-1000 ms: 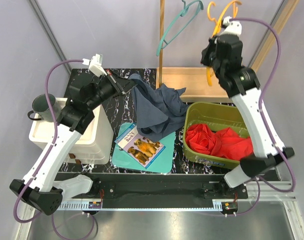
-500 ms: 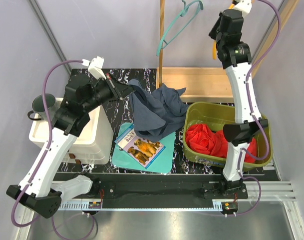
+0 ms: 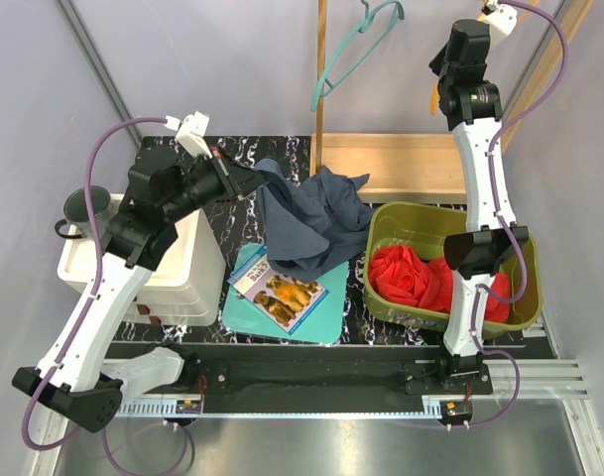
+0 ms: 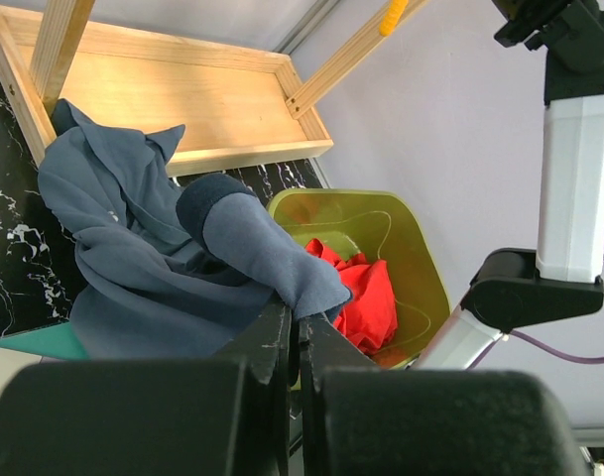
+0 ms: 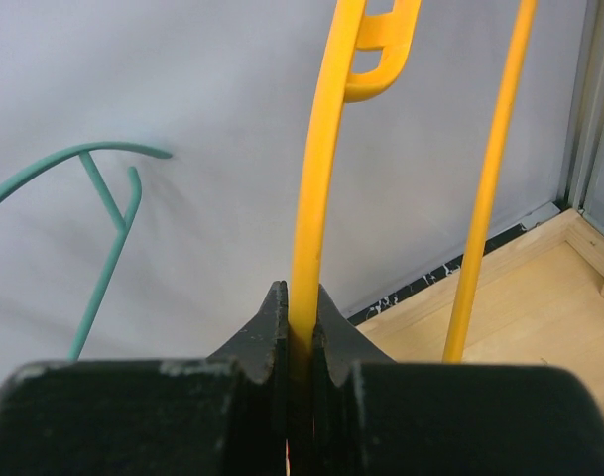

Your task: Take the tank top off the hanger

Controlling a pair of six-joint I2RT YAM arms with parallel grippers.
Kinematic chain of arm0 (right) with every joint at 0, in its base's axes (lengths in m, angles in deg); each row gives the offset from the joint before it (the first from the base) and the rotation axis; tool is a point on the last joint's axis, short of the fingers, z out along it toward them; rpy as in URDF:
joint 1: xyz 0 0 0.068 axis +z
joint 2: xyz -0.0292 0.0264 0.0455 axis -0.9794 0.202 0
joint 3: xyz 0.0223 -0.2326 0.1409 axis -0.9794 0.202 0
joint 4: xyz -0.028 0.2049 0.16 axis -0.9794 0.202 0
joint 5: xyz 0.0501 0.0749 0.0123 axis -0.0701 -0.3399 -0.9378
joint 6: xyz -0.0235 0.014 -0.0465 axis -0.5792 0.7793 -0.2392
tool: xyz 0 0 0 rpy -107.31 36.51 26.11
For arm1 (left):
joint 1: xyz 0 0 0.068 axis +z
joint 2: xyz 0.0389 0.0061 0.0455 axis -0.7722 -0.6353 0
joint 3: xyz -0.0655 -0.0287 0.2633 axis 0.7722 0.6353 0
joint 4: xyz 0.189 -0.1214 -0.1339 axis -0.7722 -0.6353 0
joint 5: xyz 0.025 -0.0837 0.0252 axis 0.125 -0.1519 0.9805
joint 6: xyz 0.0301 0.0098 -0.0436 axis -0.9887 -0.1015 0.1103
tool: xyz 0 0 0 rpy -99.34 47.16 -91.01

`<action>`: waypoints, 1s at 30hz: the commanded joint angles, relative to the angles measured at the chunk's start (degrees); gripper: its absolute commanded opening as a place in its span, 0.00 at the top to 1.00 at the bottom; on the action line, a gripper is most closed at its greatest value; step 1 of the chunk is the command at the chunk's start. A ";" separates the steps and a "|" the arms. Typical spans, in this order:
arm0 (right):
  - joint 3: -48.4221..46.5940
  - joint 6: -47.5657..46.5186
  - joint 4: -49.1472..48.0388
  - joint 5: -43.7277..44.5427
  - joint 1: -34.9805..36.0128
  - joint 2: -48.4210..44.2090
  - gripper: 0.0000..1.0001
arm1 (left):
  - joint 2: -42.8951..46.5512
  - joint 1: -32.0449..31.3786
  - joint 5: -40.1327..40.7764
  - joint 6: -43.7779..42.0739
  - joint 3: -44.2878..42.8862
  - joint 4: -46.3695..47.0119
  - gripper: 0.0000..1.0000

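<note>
The blue-grey tank top (image 3: 311, 223) lies crumpled on the black marbled table, off the hanger. My left gripper (image 3: 254, 180) is shut on a fold of the tank top (image 4: 272, 260) at its left edge, holding it slightly raised. My right gripper (image 3: 446, 71) is raised high at the back right and shut on the bare yellow hanger (image 5: 316, 198); in the top view only a sliver of the yellow hanger (image 3: 433, 99) shows beside the wrist.
A teal hanger (image 3: 353, 55) hangs on the wooden post (image 3: 320, 69) over a wooden tray (image 3: 391, 164). A green bin (image 3: 450, 230) holds red cloth (image 3: 421, 278). A book (image 3: 279, 286) lies on a teal mat. A white box (image 3: 192, 268) and a mug (image 3: 83, 206) stand at left.
My right arm has stretched back with the yellow hanger. My left gripper has shifted slightly to the front, still holding the tank top.
</note>
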 commanded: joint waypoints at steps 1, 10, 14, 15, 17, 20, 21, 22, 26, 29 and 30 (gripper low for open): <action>-1.38 1.92 -2.49 -1.14 -0.98 0.50 1.00 | 0.14 -0.05 -2.38 -0.97 -2.41 2.49 1.00; 5.47 3.85 -0.99 -5.98 -1.07 -2.48 1.00 | -0.38 -0.05 -2.56 -0.80 -2.49 2.49 1.00; 9.59 5.25 -0.81 -7.65 -1.07 -5.46 0.94 | -1.00 -0.22 -2.65 -0.09 -2.76 2.58 1.00; 10.21 5.43 -0.81 -8.00 -0.98 -5.91 0.90 | -1.09 -0.14 -2.65 0.00 -2.76 2.66 1.00; 11.53 4.91 -0.73 -9.75 -0.98 -7.31 0.74 | -1.17 -0.14 -2.65 0.08 -2.85 2.66 1.00; 11.45 4.20 1.99 -12.83 -1.07 -8.46 0.46 | -1.26 -0.14 -3.00 0.00 -2.85 2.58 1.00; 11.71 3.85 4.00 -13.62 -1.07 -8.90 0.39 | -1.26 -0.22 -2.91 0.00 -2.93 2.58 1.00; 12.32 3.68 4.63 -15.37 -1.07 -9.60 0.34 | -1.26 -0.23 -2.82 0.08 -2.93 2.66 1.00; 21.96 3.59 5.34 -17.76 -1.07 -16.70 0.12 | -1.17 -0.14 -2.56 0.35 -3.20 2.58 1.00; 29.34 3.24 5.34 -19.08 -1.07 -22.60 0.00 | -1.00 -0.22 -1.86 0.09 -3.29 2.58 1.00; 31.29 2.89 5.34 -19.34 -1.07 -24.09 0.00 | -0.91 -0.23 -1.51 0.08 -3.29 2.58 1.00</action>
